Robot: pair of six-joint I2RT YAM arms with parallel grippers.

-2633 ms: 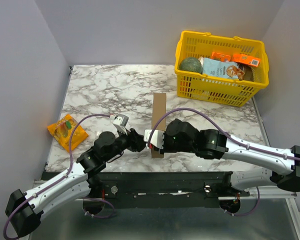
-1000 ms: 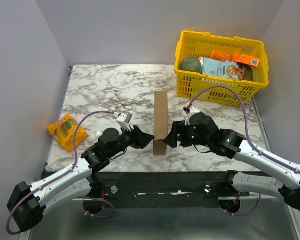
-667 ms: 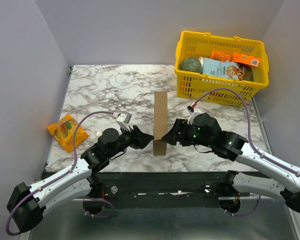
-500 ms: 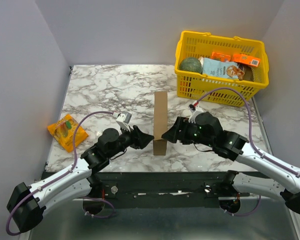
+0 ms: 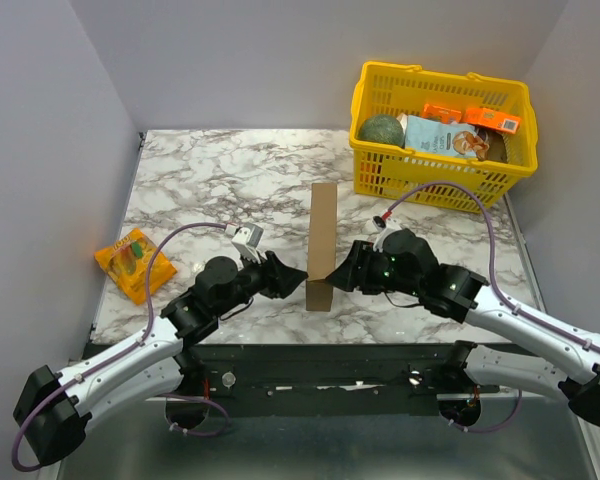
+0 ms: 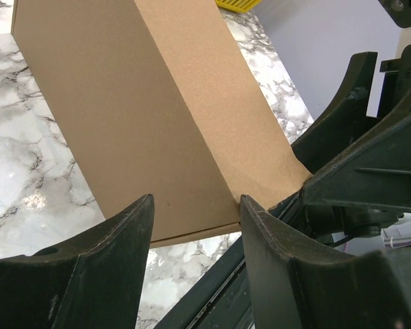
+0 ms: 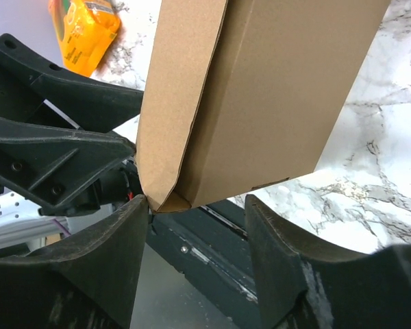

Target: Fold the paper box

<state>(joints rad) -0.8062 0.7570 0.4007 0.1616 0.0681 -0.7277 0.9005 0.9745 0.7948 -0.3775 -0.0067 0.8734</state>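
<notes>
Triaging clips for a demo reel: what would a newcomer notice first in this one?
A long, narrow, plain brown cardboard box stands at the near middle of the marble table. The left claw and right claw face its near end from either side, both open. A yellow plastic basket of groceries sits at the far right.
</notes>
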